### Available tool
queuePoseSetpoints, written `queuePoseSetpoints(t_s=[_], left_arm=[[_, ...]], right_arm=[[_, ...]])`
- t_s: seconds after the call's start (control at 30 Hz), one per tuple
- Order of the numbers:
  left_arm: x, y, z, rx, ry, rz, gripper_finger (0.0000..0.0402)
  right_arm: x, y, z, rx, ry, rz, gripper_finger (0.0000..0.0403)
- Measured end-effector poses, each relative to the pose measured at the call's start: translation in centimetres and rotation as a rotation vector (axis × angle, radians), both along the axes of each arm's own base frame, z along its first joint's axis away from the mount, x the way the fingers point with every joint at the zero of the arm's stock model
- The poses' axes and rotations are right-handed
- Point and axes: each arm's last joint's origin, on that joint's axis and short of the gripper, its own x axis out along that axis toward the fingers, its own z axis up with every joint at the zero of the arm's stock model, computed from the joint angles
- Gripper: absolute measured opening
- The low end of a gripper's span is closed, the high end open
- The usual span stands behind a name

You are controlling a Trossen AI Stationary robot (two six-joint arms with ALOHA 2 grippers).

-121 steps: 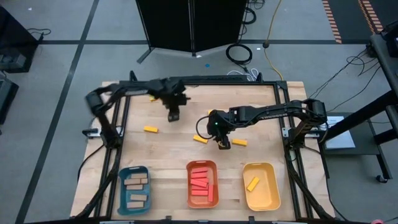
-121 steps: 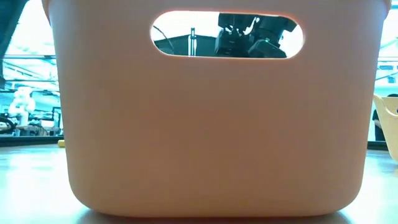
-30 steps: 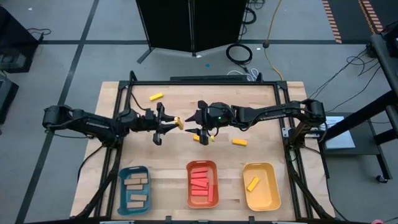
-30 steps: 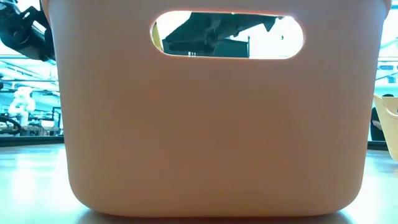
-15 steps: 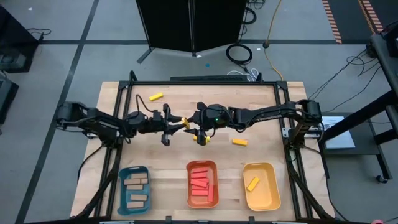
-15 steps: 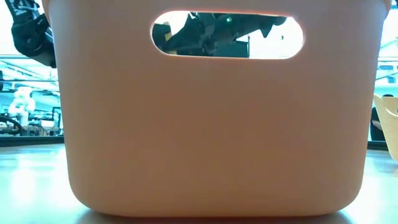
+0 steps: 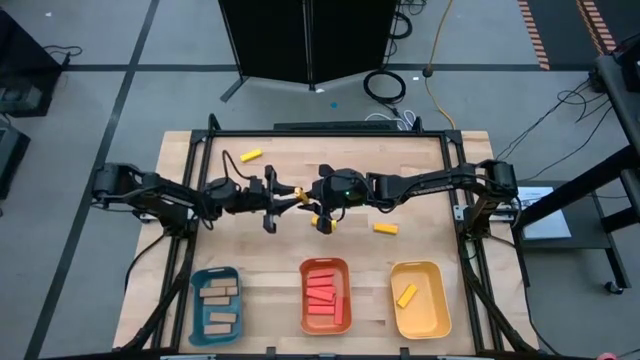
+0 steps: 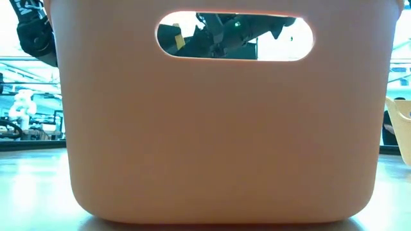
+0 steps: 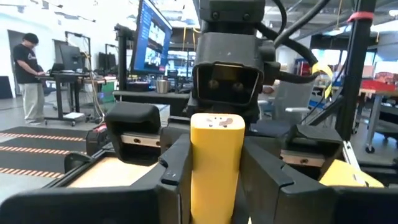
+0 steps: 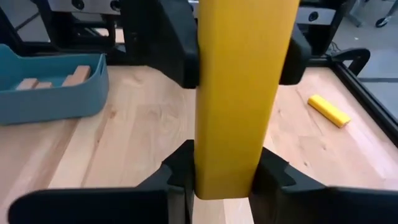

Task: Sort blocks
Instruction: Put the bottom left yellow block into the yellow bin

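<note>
A yellow block [image 7: 293,193] hangs in the air over the middle of the table, between my two grippers, which face each other. My left gripper [image 7: 282,193] reaches in from the table's left and is shut on it. My right gripper [image 7: 308,198] reaches in from the right and has the block's other end between its fingers. The left wrist view shows the block [image 9: 216,155] roughly upright in front of the right arm's wrist. In the right wrist view the block [image 10: 239,93] runs from my right fingers up to the left fingers [image 10: 174,56]. My left gripper pinches the block's upper end [image 9: 214,183] by its two long sides between both fingers. The fingers come level from the table's left and lie across the block, which stands roughly upright between them and is clear of the table. My right gripper has the block's lower end [image 10: 227,165] between its two fingers [image 10: 181,169], which lie against its long sides. They come slanting down from the table's right, across the block. The block is clear of the table.
Loose yellow blocks lie at the far left [image 7: 250,155], under the right gripper [image 7: 320,219] and right of centre [image 7: 385,228]. Along the near edge stand a blue tray [image 7: 194,300], an orange tray [image 7: 304,300] and a yellow tray [image 7: 440,300]. The orange tray's wall [image 8: 218,141] fills the low view.
My left gripper has carried the yellow block higher above the table, up to my right gripper. The block's free end now stands between the right fingers.
</note>
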Motion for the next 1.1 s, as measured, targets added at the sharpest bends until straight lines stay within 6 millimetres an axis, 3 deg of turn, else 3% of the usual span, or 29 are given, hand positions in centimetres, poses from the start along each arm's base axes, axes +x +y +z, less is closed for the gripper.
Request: queuePoseSetpoints(t_s=[0.2, 0.3, 0.43, 0.6, 0.73, 0.83, 1.1], left_arm=[[0.0, -0.1, -0.3, 0.001, 0.029, -0.013, 0.0144], [-0.2, -0.1, 0.3, 0.032, 0.009, -0.01, 0.0174], [-0.8, 0.0, 1.2, 0.065, 0.004, 0.011, 0.0202], [-2.0, 0.2, 2.2, 0.065, 0.047, 0.043, 0.0209], [-2.4, 0.4, 2.3, 0.058, 0.081, 0.112, 0.021], [-2.5, 0.8, 2.1, 0.065, 0.106, 0.214, 0.021], [-2.3, 1.0, 1.4, 0.067, 0.167, 0.255, 0.021]], right_arm=[[-0.5, 0.0, 0.0, 0.0, 0.049, 0.0, 0.0079], [-1.6, -0.3, 0.9, 0.012, 0.093, -0.017, 0.0079], [-4.1, -0.6, 2.9, 0.022, 0.18, -0.043, 0.0088], [-9.1, 0.1, 4.5, 0.055, 0.431, -0.008, 0.0117], [-13.3, 1.8, 4.8, 0.263, 0.691, 0.099, 0.0115], [-15.9, 3.7, 4.8, 0.414, 0.859, 0.083, 0.01], [-21.4, 9.2, 2.4, 0.583, 1.037, -0.037, 0.001]])
